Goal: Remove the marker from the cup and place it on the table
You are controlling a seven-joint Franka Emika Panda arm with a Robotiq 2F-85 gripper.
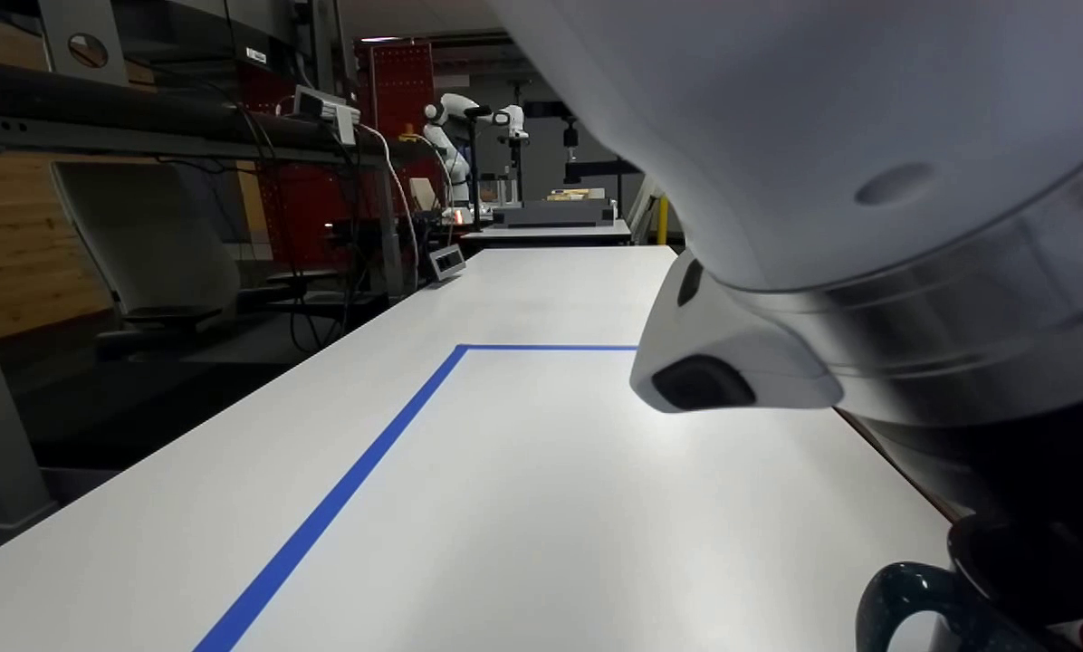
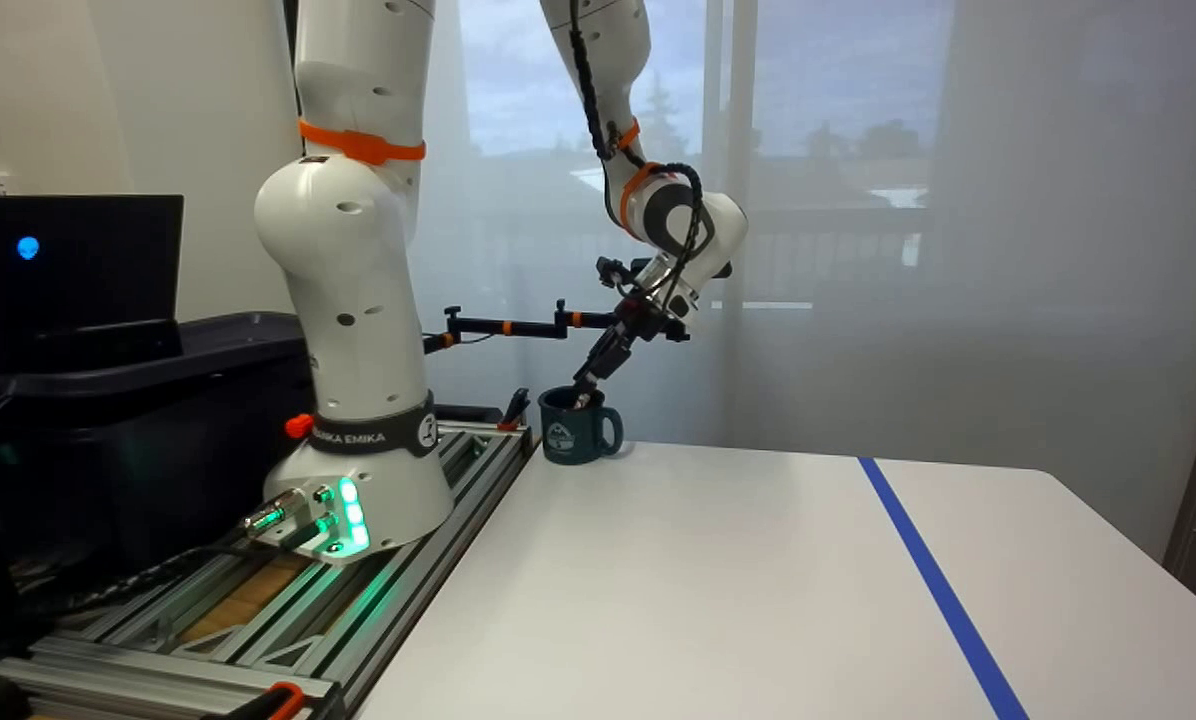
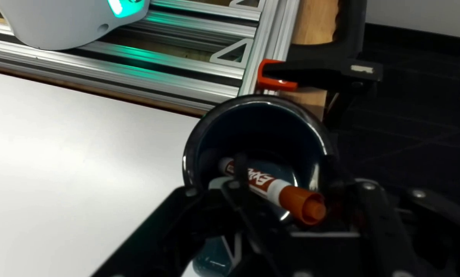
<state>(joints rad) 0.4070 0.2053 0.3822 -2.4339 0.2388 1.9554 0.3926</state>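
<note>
A dark teal mug (image 2: 562, 450) stands upright on the white table (image 2: 718, 560), close to the robot base. Its handle (image 1: 908, 589) shows at the bottom right of an exterior view. A marker (image 3: 266, 184), white with a brown-red label and orange-brown cap, leans inside the mug (image 3: 253, 123), cap end up. My gripper (image 3: 285, 163) is open with its fingers well apart. One finger reaches into the mug and covers part of the marker; the other is at the mug's right rim. In an exterior view the gripper (image 2: 588, 380) points down into the mug.
Blue tape (image 1: 342, 489) marks lines on the table. A black clamp with an orange pad (image 3: 314, 73) and the metal base frame (image 3: 199, 80) lie close beside the mug. The table's edge runs just past the mug. A black camera arm (image 2: 518, 328) extends behind the gripper.
</note>
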